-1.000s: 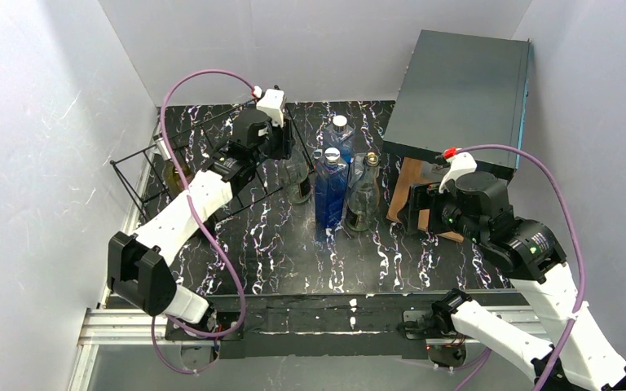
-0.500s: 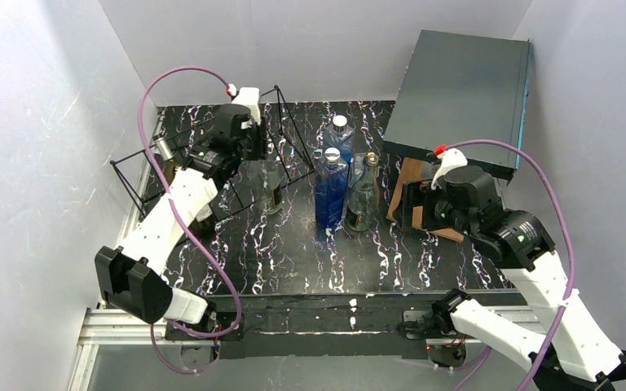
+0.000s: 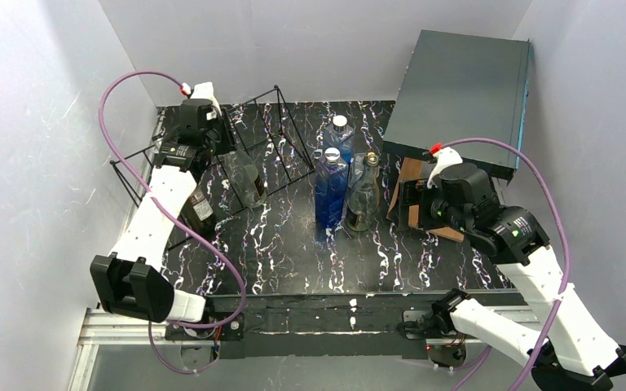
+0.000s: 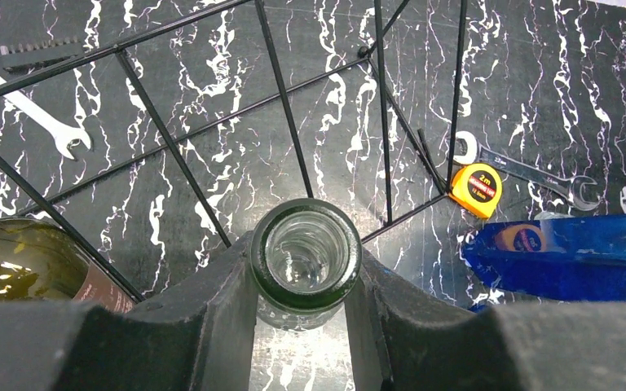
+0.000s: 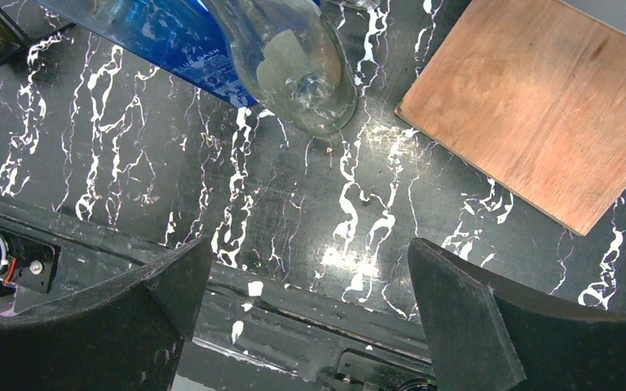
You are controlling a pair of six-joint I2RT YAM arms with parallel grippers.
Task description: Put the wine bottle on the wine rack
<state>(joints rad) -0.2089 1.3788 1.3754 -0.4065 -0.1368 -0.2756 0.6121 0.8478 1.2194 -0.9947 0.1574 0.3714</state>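
Observation:
My left gripper [image 3: 214, 140] [image 4: 306, 281] is shut on the neck of a clear wine bottle with a green rim [image 4: 306, 254]. The bottle's body [image 3: 244, 181] hangs tilted among the wires of the black wire wine rack [image 3: 287, 122] [image 4: 285, 106] at the back left. An olive-dark wine bottle [image 3: 200, 208] [image 4: 16, 265] lies in the rack's left part. My right gripper [image 3: 412, 204] [image 5: 308, 244] is open and empty over the table's right front, near the wooden board.
Two blue bottles [image 3: 330, 187] [image 3: 340, 130] and a clear bottle [image 3: 361, 194] [image 5: 301, 57] stand mid-table. A dark grey box [image 3: 460, 90] sits on a wooden board [image 5: 538, 106] at the back right. A yellow tape measure [image 4: 479, 181] and wrenches [image 4: 24, 102] lie beside the rack.
My left arm has swung left, carrying the clear bottle with it. The rack has stayed in place. My right gripper has moved slightly left.

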